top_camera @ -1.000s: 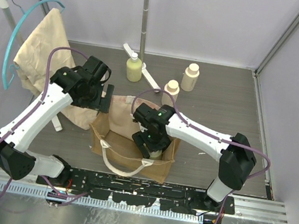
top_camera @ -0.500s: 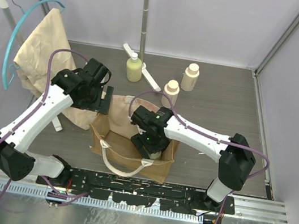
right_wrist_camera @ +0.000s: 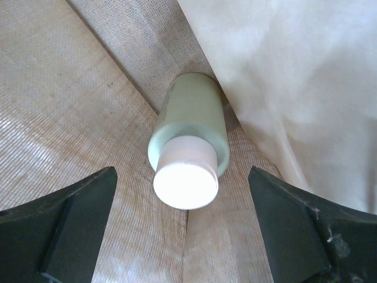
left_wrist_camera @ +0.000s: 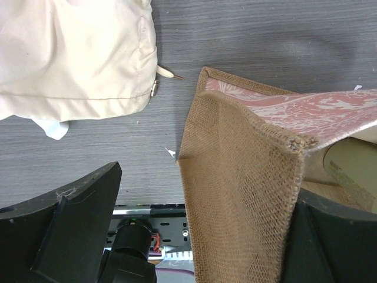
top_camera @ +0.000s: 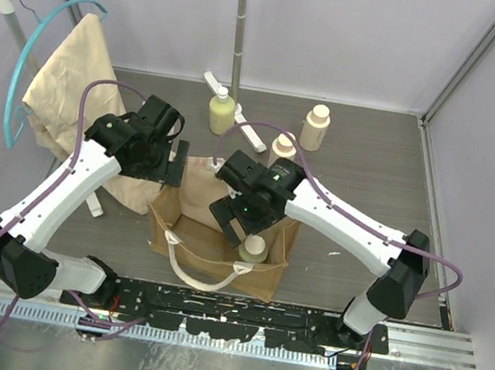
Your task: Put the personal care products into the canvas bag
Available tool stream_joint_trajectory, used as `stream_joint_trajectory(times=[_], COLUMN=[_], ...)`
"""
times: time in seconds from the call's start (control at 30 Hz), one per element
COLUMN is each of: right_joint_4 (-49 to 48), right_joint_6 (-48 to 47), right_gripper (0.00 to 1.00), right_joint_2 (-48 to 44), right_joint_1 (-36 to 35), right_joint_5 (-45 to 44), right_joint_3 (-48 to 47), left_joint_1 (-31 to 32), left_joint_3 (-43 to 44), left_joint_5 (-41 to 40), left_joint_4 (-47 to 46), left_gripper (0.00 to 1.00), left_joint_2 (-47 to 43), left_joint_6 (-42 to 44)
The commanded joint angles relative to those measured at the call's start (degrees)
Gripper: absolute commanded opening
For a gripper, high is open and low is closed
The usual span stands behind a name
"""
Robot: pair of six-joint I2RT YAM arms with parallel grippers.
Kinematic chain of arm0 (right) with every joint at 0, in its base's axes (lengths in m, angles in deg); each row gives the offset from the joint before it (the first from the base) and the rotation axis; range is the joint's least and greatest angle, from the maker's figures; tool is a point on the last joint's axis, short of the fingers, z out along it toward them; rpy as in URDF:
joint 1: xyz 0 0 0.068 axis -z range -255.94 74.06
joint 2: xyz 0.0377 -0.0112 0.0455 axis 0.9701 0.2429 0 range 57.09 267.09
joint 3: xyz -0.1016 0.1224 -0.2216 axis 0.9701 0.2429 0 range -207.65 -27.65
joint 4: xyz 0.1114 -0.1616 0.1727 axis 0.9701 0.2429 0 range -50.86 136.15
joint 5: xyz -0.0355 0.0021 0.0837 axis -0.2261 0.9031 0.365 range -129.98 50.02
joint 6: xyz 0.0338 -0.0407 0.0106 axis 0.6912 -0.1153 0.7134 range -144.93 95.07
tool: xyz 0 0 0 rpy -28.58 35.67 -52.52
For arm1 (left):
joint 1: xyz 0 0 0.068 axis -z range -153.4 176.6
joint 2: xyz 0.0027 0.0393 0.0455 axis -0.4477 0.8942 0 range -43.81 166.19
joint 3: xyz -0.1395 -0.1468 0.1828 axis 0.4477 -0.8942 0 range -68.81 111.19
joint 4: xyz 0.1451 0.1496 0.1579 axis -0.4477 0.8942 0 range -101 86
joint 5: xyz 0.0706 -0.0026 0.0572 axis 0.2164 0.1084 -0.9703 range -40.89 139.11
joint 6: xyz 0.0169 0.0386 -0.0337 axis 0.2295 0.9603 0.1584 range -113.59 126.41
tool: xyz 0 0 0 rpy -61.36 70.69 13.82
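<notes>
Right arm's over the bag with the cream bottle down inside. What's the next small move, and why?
Probably lift the right gripper straight up out of the canvas bag. Its jaws are open and clear of the cream bottle, which stands free in the bag's corner, so that one looks delivered. The nearest other cream bottle waits just behind the bag.

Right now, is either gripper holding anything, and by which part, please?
Nothing is held: right gripper open above the cream bottle; left gripper open astride the canvas bag rim.
</notes>
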Motion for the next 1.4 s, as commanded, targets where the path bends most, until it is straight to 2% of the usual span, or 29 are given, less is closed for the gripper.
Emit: stream_joint_trajectory(times=[0.0,0.17,0.27,0.43,0.57,0.77,0.9,1.13,1.37], right_joint_4=[6.3,7.3,4.7,-4.3,-10.7,-14.6,-18.1,-13.5,-11.2], right_joint_6=[0.8,-0.1,-1.9,-2.7,-3.0,-5.7,-6.1,-6.9,-7.9], right_gripper=[1.00,1.00,1.00,1.00,1.00,1.00,1.00,1.00,1.00], right_joint_2=[-2.9,-2.8,-2.5,-3.2,0.7,11.1,16.4,26.1,30.6], right_joint_1=[-0.1,0.3,4.4,16.2,23.2,26.0,28.4,31.6,33.5], right_joint_5=[-3.3,-9.9,-12.5,-11.6,-9.4,-10.3,-7.7,-9.5,-6.6], right_joint_3=[-7.7,-23.0,-29.1,-27.6,-25.6,-28.7,-30.2,-39.4,-40.9], left_joint_1=[0.2,0.1,0.1,0.1,0.2,0.1,0.1,0.1,0.1], left_joint_3=[-0.7,-0.7,-0.8,-1.5,-2.3,-2.5,-3.0,-3.4,-3.2], left_joint_5=[-0.7,-0.9,-0.9,-0.1,0.3,-0.8,-0.7,-2.7,-4.7], left_joint_4=[-1.6,-1.7,-1.7,-2.1,-3.7,-4.2,-4.3,-4.2,-3.4], left_gripper=[0.98,0.98,0.98,0.98,0.98,0.98,0.98,0.98,0.98], left_joint_2=[0.1,-0.2,-0.3,-1.0,-1.5,-1.5,-3.5,-4.5,-4.3], left_joint_6=[0.2,0.2,0.0,-0.1,-0.1,0.1,0.1,0.2,0.5])
